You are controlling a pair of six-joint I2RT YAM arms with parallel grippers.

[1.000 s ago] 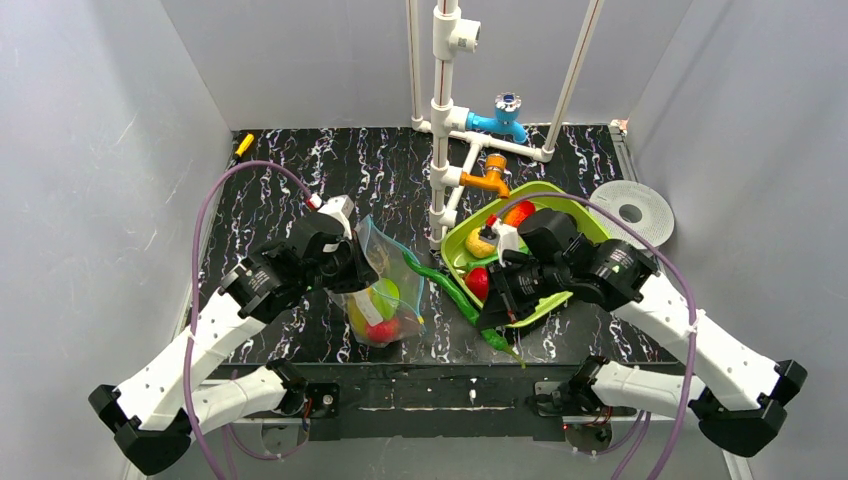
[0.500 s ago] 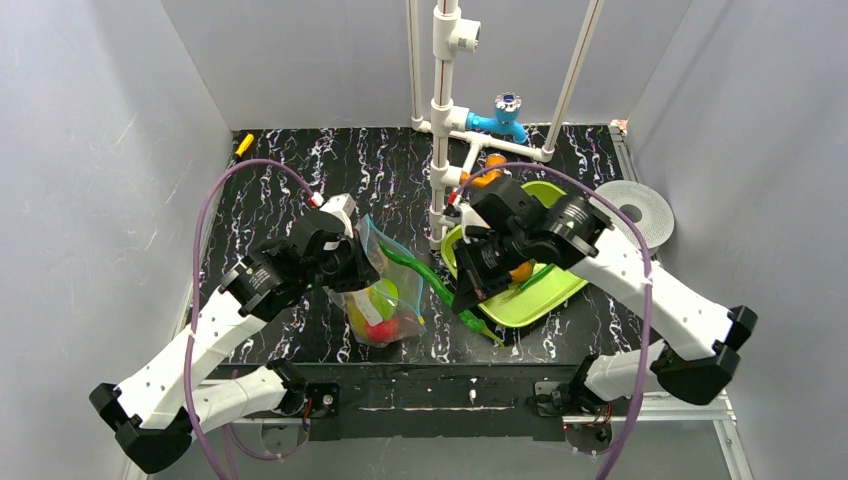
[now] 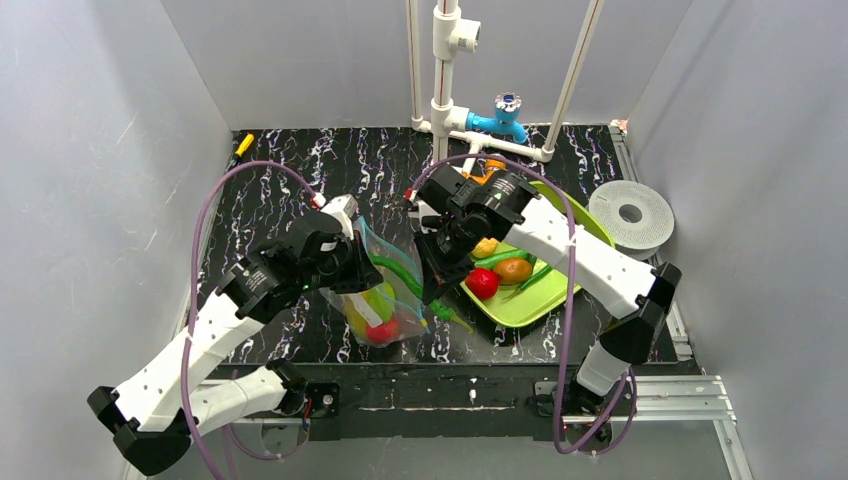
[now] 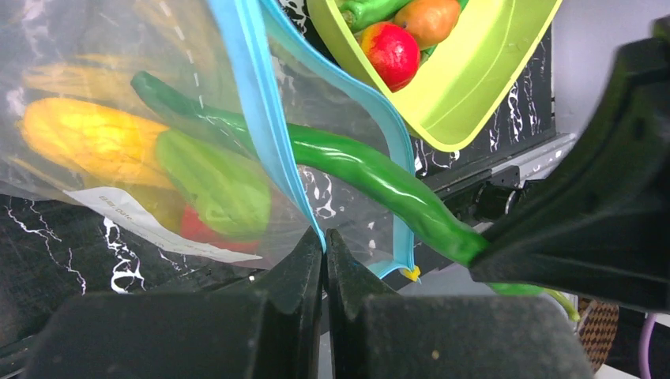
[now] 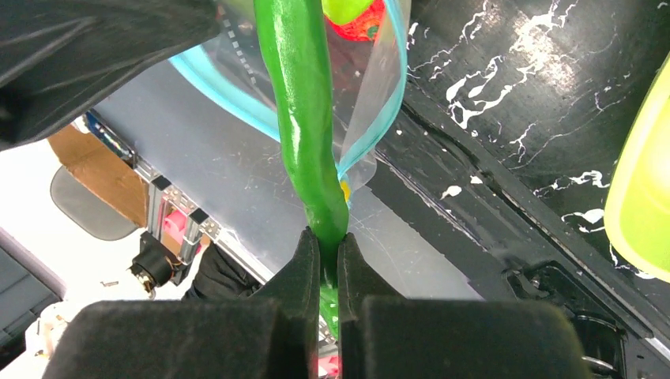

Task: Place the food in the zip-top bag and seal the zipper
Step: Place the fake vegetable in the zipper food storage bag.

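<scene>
Two hands, each tight on one thing: left hand [image 4: 325, 241] on the zipper [image 4: 254, 99], right hand [image 5: 325, 243] on a green pepper [image 5: 295, 79].

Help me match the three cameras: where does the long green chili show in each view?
Top external: green chili at centre, slanting out of the zip-top bag mouth.
Left wrist: green chili runs diagonally, upper left to lower right.
Right wrist: green chili stands vertical at centre.
Shared landmark: lime-green tray, right of centre from above, upper right in left wrist, right edge in right wrist.
</scene>
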